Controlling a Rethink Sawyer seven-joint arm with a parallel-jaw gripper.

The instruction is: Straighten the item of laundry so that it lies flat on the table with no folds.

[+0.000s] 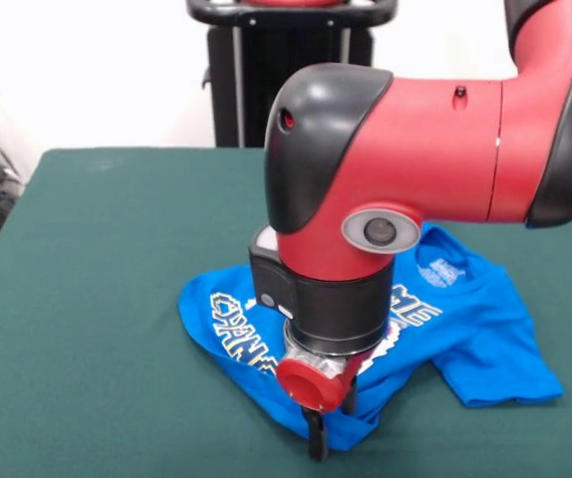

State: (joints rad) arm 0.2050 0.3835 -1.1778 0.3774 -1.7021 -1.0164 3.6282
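**Desk:** Where did the T-shirt (pixel 465 329) lie, and how much room was around it?

**Photographer:** It sat crumpled on the green table (pixel 87 299), towards the near side and a little right of centre. Its near hem stopped just short of the table's front edge. To the left, bare cloth ran wide and open all the way to the table's side edge; behind the shirt there was open cloth too. One sleeve stuck out to the right, near that border of the picture.

**Desk:** Was it flat?

**Photographer:** No. The body was bunched, the yellow-outlined lettering bent and partly hidden (the arm (pixel 396 159) covered the middle of the print), and the label at the collar showed on the far right part.

**Desk:** And the gripper (pixel 318 438)?

**Photographer:** It pointed straight down at the shirt's near edge, its dark tip touching or just at the blue fabric. I could make out two dark fingers, spread: the jaws were apart, not pinched on cloth.
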